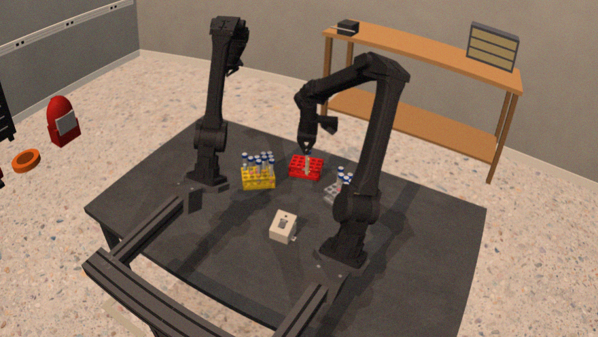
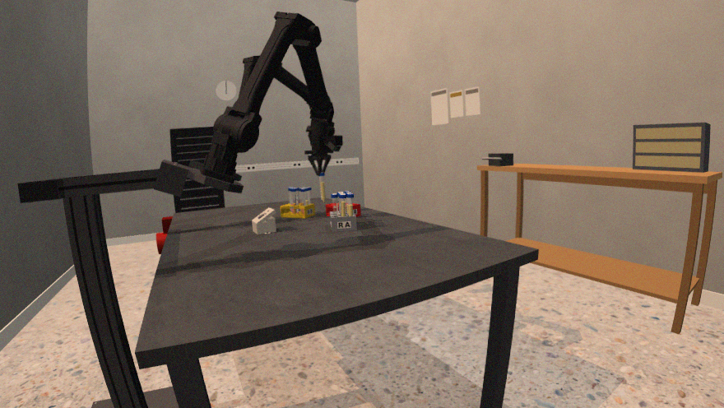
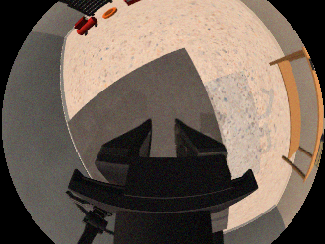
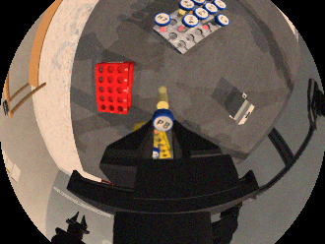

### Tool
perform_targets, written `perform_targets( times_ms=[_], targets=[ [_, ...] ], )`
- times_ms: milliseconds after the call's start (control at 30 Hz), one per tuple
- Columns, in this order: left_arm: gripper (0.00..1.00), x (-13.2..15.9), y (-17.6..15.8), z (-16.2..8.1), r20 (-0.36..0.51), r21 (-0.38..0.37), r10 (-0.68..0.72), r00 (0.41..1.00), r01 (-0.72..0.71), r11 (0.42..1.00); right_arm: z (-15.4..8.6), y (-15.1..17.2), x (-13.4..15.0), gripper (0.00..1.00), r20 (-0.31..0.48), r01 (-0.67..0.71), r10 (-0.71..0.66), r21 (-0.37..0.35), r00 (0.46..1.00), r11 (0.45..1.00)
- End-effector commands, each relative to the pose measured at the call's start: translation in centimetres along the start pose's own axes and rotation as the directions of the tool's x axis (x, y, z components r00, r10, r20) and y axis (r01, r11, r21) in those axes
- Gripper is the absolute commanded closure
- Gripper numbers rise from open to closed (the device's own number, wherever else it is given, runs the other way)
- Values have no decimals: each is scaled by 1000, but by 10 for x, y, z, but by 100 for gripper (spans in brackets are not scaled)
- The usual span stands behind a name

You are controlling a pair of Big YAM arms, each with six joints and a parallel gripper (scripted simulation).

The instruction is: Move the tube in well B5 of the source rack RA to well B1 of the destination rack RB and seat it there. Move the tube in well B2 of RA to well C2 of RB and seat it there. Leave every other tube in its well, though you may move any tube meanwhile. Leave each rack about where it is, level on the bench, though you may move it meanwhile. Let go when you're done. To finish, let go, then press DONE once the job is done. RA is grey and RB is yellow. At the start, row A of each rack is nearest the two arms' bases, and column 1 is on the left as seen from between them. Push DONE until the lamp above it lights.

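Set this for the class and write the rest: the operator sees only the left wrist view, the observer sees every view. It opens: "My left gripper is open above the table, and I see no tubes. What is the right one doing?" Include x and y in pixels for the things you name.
Observer: The right gripper (image 1: 306,146) (image 2: 319,168) (image 4: 162,123) is shut on a blue-capped tube (image 1: 307,165) (image 2: 322,190) (image 4: 162,120), held upright.

Operator: Has the tube reached the yellow rack?

Observer: No. The top view shows the yellow rack (image 1: 258,184) (image 2: 297,215) (image 4: 165,147) off to one side of it, with a red rack (image 1: 320,168) (image 2: 356,209) (image 4: 105,85) nearer.

Operator: Are there tubes in that red rack?

Observer: None that I can see; the right wrist view shows its wells unfilled.
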State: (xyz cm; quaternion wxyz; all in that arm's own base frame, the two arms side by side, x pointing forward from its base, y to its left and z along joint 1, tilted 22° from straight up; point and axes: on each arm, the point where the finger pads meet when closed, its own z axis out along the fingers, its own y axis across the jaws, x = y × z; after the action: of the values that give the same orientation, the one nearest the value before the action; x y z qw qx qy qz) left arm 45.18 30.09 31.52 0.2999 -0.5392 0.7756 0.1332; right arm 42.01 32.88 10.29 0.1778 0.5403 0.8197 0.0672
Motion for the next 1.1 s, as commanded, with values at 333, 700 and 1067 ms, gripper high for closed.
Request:
perform_targets(
  times_ms=[333,700,1067],
  targets=[
    [70,-15,-5,-13,30,22,-13,999,13,1000,-14,40,32,100,-12,-13,13,-28,1000,1000],
    [70,-15,-5,-13,30,22,-13,999,13,1000,-24,47,19,100,-3,279,-279,-49,960,959],
    [70,-15,-5,-13,30,22,-13,999,13,1000,-24,47,20,100,13,582,-582,-48,813,812]
  ],
)
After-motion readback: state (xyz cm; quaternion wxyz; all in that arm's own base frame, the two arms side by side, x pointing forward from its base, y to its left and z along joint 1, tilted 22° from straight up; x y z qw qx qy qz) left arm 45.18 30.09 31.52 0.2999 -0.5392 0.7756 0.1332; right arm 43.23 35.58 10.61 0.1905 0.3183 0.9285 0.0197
